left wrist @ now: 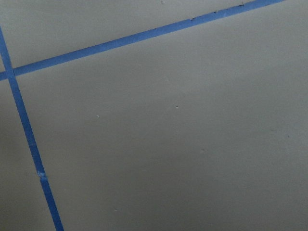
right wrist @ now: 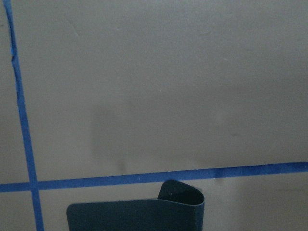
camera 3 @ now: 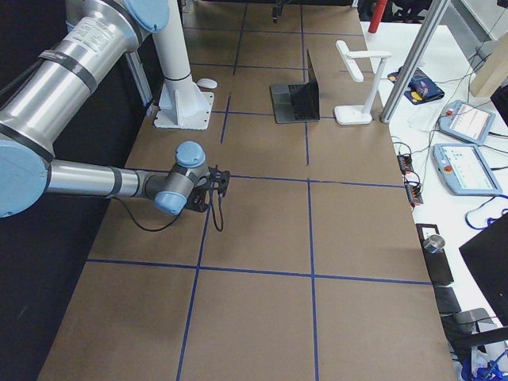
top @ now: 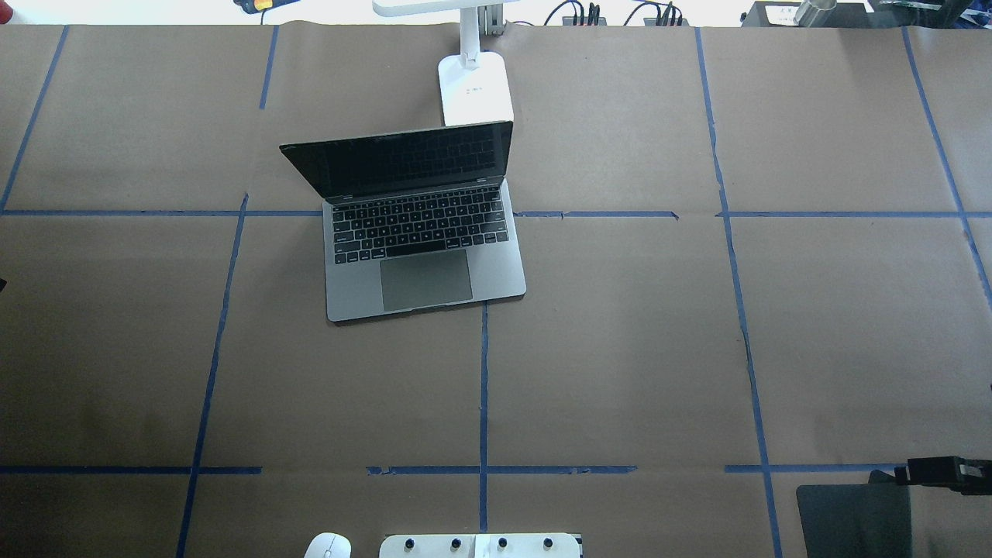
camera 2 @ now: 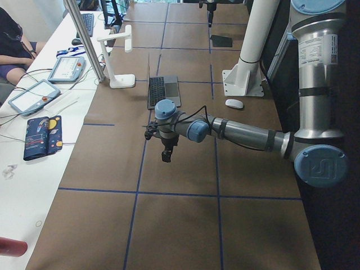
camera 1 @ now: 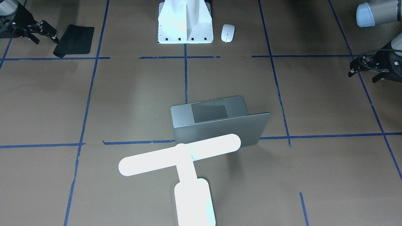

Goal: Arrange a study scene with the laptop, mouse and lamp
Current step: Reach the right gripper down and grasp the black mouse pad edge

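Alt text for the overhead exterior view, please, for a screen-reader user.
An open silver laptop, screen dark, sits left of centre on a brown table gridded with blue tape, a white lamp directly behind it. Along the near edge: a white mouse, a white bolted bracket and, far right, a black mat with the right tool at its corner.

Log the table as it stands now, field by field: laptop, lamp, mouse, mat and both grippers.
laptop: open, dark screen, mid-table
lamp: upright, just beyond the laptop's lid
mouse: beside the white mount, on the robot's left side
left gripper: open, empty
right gripper: open, empty
black mat: near right gripper, one corner curled
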Robot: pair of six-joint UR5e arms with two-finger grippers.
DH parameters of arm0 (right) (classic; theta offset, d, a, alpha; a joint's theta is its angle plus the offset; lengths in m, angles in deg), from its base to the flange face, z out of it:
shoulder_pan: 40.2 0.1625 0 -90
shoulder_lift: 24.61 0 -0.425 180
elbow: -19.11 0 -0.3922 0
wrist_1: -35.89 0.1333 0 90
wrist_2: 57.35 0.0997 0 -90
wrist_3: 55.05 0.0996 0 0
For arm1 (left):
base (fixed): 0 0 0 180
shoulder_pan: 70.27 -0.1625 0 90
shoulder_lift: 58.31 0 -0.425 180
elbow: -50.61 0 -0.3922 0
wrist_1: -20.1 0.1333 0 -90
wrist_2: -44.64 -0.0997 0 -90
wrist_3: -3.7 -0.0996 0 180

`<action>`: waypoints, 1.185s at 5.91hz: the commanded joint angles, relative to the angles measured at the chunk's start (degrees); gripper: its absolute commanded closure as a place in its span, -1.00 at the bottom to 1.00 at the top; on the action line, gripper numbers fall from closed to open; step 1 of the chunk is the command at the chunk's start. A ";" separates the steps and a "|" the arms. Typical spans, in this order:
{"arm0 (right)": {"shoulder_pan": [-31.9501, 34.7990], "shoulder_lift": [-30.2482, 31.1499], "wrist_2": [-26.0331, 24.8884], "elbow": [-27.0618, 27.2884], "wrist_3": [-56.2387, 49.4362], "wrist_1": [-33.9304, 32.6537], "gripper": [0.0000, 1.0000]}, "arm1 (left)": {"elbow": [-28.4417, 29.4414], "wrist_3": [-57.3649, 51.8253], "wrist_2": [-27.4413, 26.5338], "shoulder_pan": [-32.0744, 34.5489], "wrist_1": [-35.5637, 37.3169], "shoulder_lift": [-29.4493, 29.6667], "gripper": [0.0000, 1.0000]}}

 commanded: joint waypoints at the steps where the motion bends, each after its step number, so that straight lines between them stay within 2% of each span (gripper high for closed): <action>1: -14.62 -0.08 -14.10 -1.71 8.25 0.14 -0.97 | -0.29 0.02 0.07 0.02 -0.01 -0.03 -1.00; 3: -17.16 0.00 -15.50 -2.07 10.40 0.06 -0.78 | -0.37 0.02 0.07 0.02 -0.01 -0.03 -1.00; 4: -17.52 -0.08 -15.67 -2.33 10.49 0.14 -0.56 | -0.46 0.02 0.07 0.02 -0.01 -0.03 -1.00; 5: -17.78 -0.17 -15.76 -2.59 10.40 0.23 -0.14 | -0.55 0.02 0.07 0.02 -0.01 -0.03 -1.00; 6: -17.87 -0.17 -15.76 -2.68 10.40 0.14 0.01 | -0.55 0.02 0.16 0.02 -0.01 -0.03 -1.00; 7: -17.96 0.00 -15.76 -3.29 10.40 0.14 0.33 | -0.64 0.02 0.16 0.11 -0.01 -0.03 -1.00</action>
